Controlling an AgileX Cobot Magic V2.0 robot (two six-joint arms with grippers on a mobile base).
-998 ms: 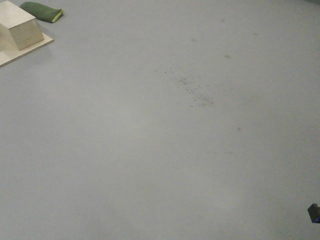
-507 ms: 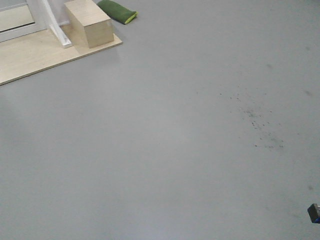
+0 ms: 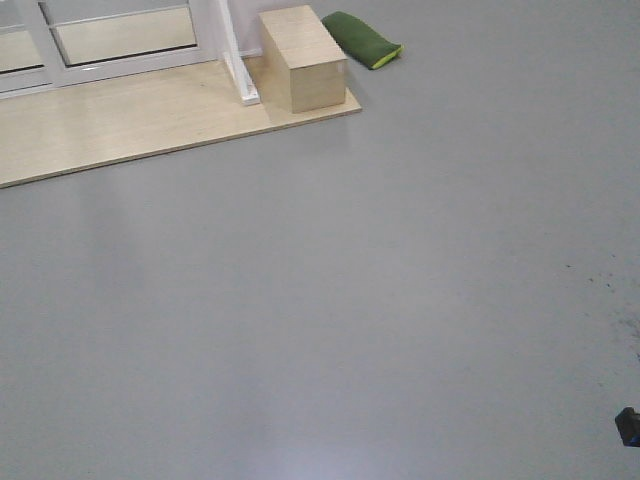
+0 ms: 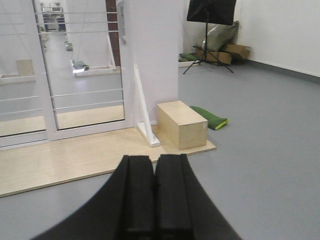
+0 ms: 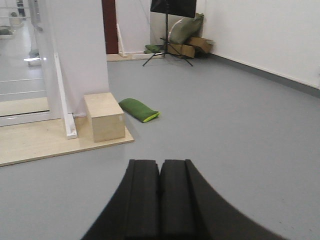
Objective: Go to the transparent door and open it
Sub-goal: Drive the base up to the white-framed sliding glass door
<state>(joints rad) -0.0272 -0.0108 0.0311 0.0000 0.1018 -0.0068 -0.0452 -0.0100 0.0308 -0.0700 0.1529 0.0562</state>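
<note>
Our left end effector [image 4: 154, 172] and right end effector [image 5: 160, 172] are pinched closed, holding nothing. The door [image 4: 82, 75] stands well ahead, near a box [image 4: 182, 124].

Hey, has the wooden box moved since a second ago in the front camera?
No. The wooden box sits on the same corner of the plywood platform, beside the green cushion; all three slid rightward in frame together, so the camera turned.

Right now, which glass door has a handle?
The right-hand panel beside the white wall: a grey handle sits on its edge; the left panel shows none.
</note>
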